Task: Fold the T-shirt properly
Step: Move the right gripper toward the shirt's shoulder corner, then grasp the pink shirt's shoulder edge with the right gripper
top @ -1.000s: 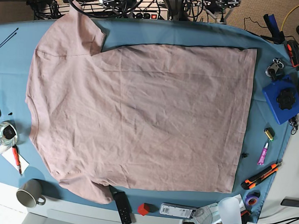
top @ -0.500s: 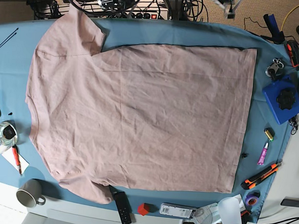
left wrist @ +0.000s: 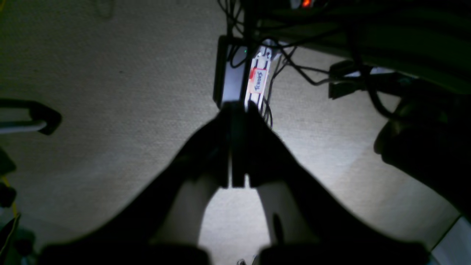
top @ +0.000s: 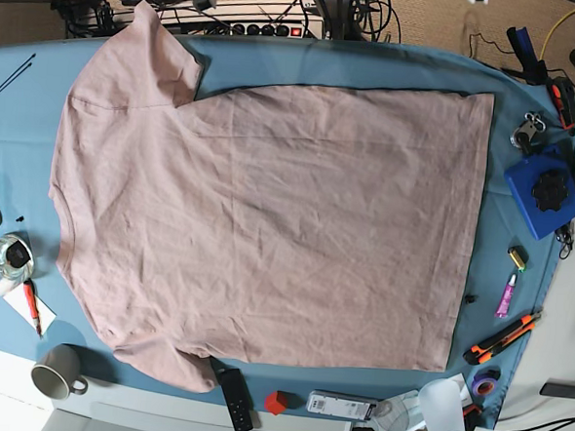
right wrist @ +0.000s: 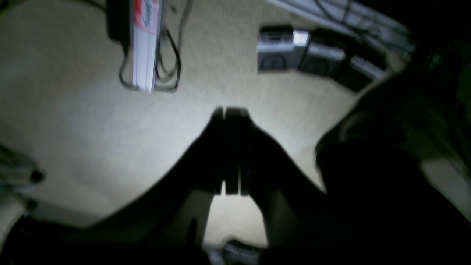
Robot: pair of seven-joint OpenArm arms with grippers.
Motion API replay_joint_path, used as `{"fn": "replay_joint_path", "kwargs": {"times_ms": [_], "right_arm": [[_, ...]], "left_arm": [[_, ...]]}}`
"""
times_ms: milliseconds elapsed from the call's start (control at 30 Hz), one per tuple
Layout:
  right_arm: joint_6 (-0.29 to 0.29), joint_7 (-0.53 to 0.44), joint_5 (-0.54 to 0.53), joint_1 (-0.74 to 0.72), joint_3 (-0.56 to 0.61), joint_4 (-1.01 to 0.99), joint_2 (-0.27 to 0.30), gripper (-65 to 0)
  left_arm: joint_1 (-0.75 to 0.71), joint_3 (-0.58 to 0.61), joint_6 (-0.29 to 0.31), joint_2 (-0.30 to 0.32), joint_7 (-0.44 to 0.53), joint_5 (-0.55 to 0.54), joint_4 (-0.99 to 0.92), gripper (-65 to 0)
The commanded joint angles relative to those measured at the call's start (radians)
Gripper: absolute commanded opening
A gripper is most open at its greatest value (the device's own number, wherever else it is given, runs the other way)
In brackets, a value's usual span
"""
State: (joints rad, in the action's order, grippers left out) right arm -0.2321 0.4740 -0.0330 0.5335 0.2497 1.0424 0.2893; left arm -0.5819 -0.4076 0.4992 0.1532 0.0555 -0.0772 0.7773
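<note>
The T-shirt [top: 268, 219] lay flat and unfolded across the worktop [top: 529, 94]. No fold was made. Both jaws were together, holding nothing.

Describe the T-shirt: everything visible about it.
The T-shirt is plain dusty pink, looks like soft cotton, and lies spread flat and lightly wrinkled on the blue cloth. In the base view its neck end points left and its straight hem runs down the right. One short sleeve reaches the cloth's far edge; the other lies at the near edge, touching or nearly touching a black remote. No fold is made yet, and no jaws touch it.
</note>
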Motion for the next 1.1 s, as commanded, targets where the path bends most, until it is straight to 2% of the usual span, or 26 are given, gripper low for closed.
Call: {"fn": "replay_joint_path", "kwargs": {"times_ms": [0,133,200,367,467,667,800,933,1000,1067], "right_arm": [[0.015,0.009,-0.004,0.037,-0.003,0.053,0.027,-65.0],[0.097,0.037,-0.003,0.163,-0.013,0.268,0.083,-65.0],[0.107,0.061,-0.003,0.229,-0.045,0.383,0.094,-65.0],[0.11,0.129,-0.004,0.391,-0.184,0.662,0.092,-65.0],[0.11,0.156,-0.006,0.475,-0.278,0.807,0.092,-65.0],[0.109,0.221,-0.109,0.581,-0.477,1.046,0.09,-65.0],[0.11,0.24,-0.106,0.583,-0.582,1.151,0.09,-65.0],[0.111,0.241,-0.044,0.571,-0.659,1.199,0.09,-65.0],[0.115,0.249,-0.008,0.558,-0.679,1.201,0.09,-65.0],[0.116,0.278,0.008,0.546,-0.685,1.201,0.09,-65.0]], "left_arm": [[-0.041,-0.001,0.031,0.009,0.011,-0.023,0.041,-65.0],[-0.15,-0.001,0.087,0.008,0.011,-0.073,0.207,-65.0],[-0.208,-0.001,0.105,0.008,0.011,-0.085,0.301,-65.0],[-0.362,-0.002,0.104,0.008,0.005,-0.085,0.562,-65.0],[-0.454,-0.002,0.104,0.008,-0.065,-0.085,0.734,-65.0],[-0.603,-0.002,0.098,0.008,-0.215,-0.164,1.057,-65.0],[-0.649,-0.002,0.019,0.008,-0.301,-0.163,1.224,-65.0],[-0.649,-0.002,-0.066,0.008,-0.385,-0.163,1.357,-65.0],[-0.647,-0.002,-0.097,0.008,-0.399,-0.163,1.403,-65.0],[-0.647,-0.002,-0.099,0.008,-0.399,-0.163,1.432,-65.0]]}}
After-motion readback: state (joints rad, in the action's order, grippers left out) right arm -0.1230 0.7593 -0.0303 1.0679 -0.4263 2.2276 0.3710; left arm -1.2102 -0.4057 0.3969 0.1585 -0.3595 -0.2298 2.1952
